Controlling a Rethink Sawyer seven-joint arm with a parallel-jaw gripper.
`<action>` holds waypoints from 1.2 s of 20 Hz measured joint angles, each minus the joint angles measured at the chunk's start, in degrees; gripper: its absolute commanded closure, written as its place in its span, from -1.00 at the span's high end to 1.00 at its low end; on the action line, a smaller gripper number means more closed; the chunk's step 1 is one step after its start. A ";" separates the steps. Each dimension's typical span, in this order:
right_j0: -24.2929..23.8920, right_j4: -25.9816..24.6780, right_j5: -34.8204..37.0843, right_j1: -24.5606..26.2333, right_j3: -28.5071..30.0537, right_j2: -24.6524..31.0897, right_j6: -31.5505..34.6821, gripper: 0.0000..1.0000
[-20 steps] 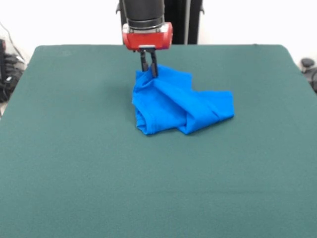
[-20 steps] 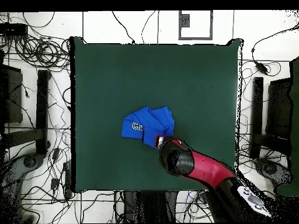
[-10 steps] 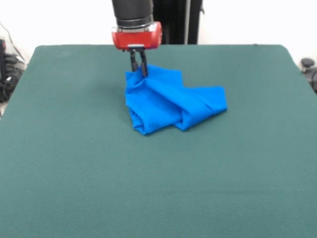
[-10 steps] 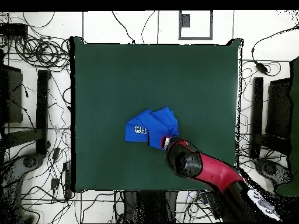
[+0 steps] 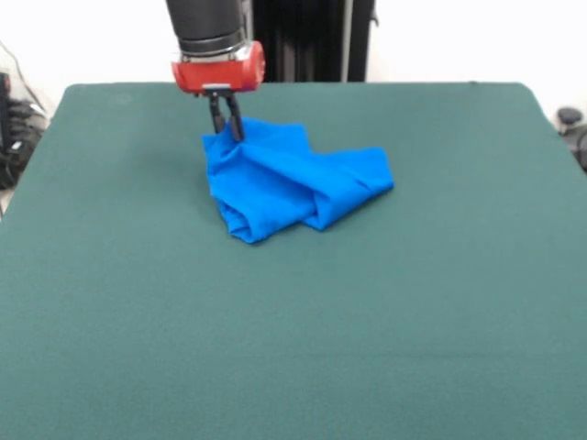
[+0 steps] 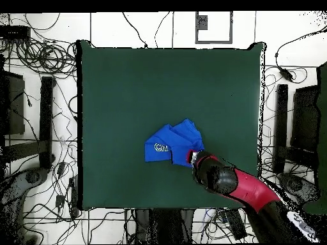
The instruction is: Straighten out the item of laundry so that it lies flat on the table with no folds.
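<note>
The bright blue T-shirt (image 5: 289,180) lies crumpled and folded over itself on the dark green table (image 5: 293,312), on the far half, left of centre in the front view. My gripper (image 5: 226,131) is shut on the shirt's far left corner and holds that corner lifted a little off the table. In the overhead view the shirt (image 6: 171,145) shows white lettering, and my red arm reaches it from the lower right, covering the gripper (image 6: 195,156).
Cables and stands lie on the floor around the table in the overhead view. The table's far edge (image 5: 293,84) runs close behind the gripper. A dark object (image 5: 570,117) stands off the table's right side.
My gripper has moved left in the front view, dragging the shirt with it by the held corner. The whole bundle has slid the same way.
</note>
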 measured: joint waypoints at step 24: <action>-5.60 -7.40 5.60 7.73 -7.74 6.68 0.00 1.00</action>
